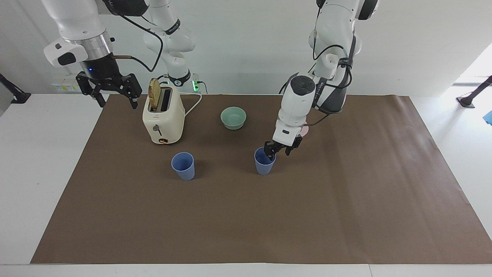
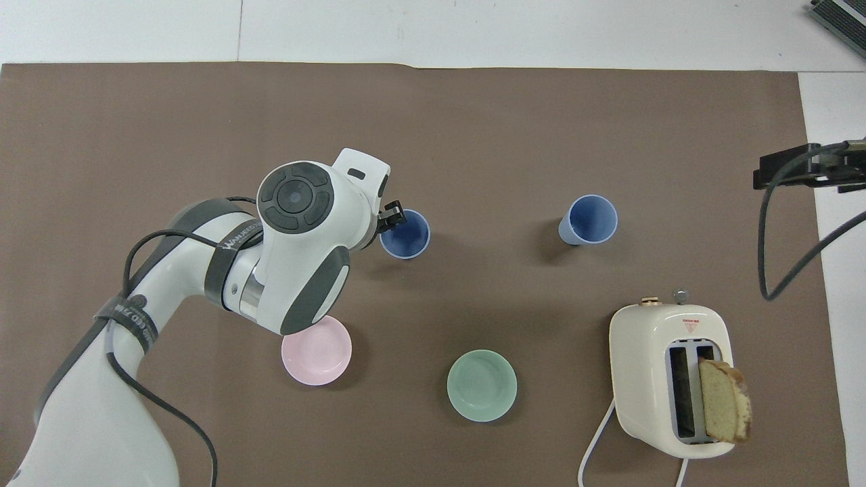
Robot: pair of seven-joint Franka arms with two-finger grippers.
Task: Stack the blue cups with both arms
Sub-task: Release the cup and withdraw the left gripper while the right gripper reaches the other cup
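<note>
1. The two small matte blue plastic tumblers stand upright and well apart on the brown paper mat. One blue tumbler is near the middle of the table, and the second blue tumbler is toward the right arm's end, just nearer the table's far edge than the cream toaster.

2. The left gripper sits at the rim of the middle tumbler with its fingers spread. One finger looks to hang over the cup's mouth and the other stands outside the wall, and it grips nothing.

3. The right gripper waits high over the mat's edge beside the toaster, with its fingers open and empty.

4. My judgement is that these cups are light, thin-walled and a little flexible. A hard squeeze could flex the rim, and a nudge could tip one over.

5. The matte plastic should hold better than a glossy surface would. The sensible hold is a pinch across the wall at the rim, one finger inside and one outside.

6. The taper should guide one cup into the other, provided the carried cup comes down straight.

7. The paper mat lies flat, with faint creases toward the left arm's end.

8. The mint-green bowl, the pink bowl and the toaster with its slice of bread all lie nearer the robots than the cups, so the stretch between the cups has nothing on it.
</note>
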